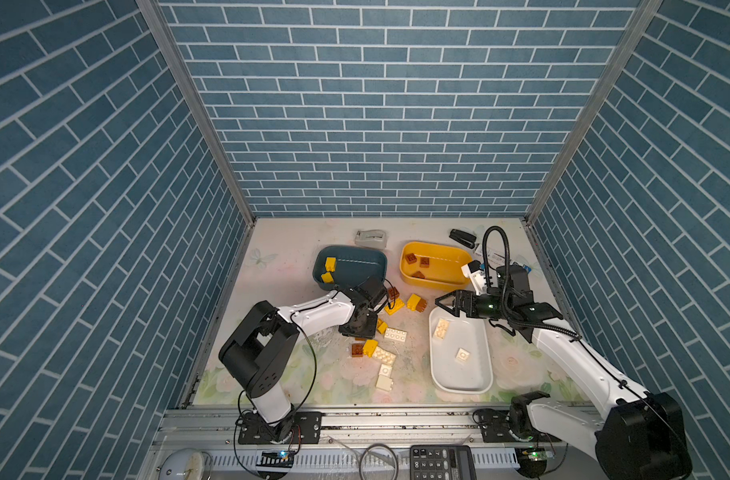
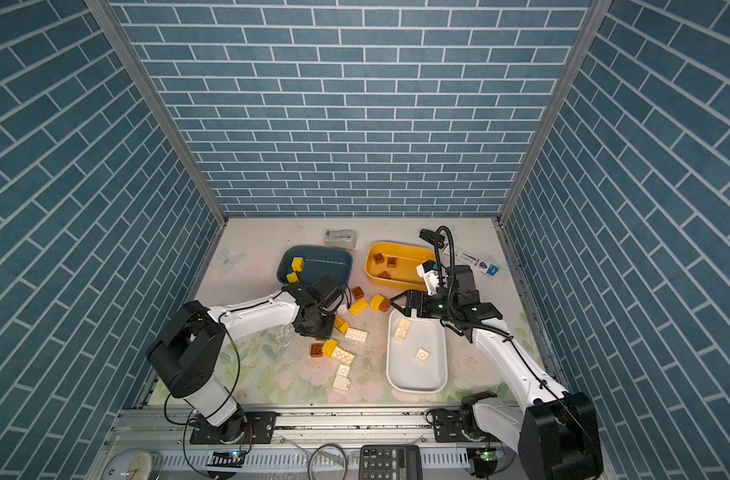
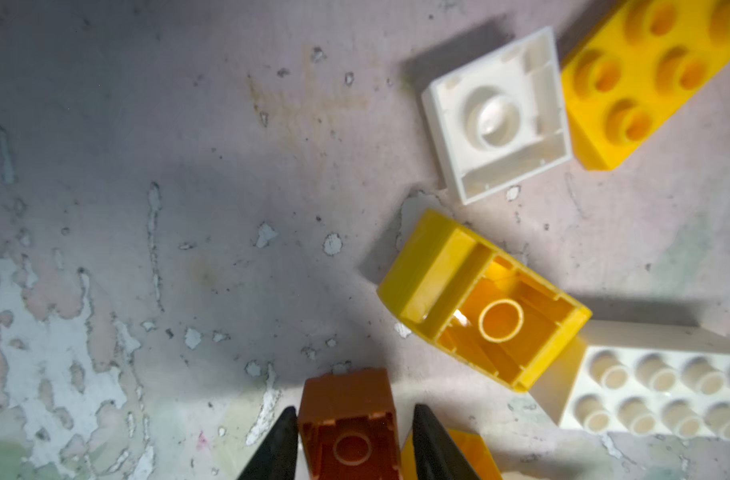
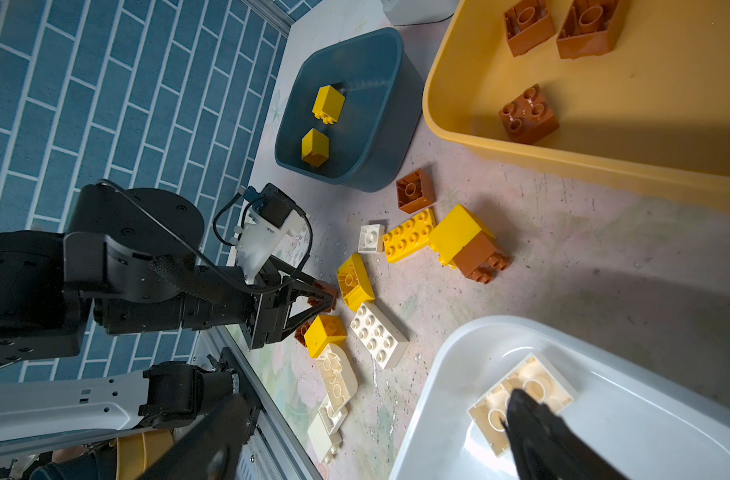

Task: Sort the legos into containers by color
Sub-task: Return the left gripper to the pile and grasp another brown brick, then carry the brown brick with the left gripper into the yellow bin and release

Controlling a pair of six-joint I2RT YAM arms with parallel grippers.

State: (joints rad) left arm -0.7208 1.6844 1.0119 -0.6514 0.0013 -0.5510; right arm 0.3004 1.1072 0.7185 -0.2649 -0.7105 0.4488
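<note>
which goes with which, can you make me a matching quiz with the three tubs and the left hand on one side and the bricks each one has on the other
Column one
1. dark blue tub
2. yellow tub
3. white tub
4. left hand

Column two
a. two cream-white bricks
b. a single brown brick, between the fingers
c. two yellow bricks
d. three reddish-brown bricks

Pairs: 1-c, 2-d, 3-a, 4-b
</note>
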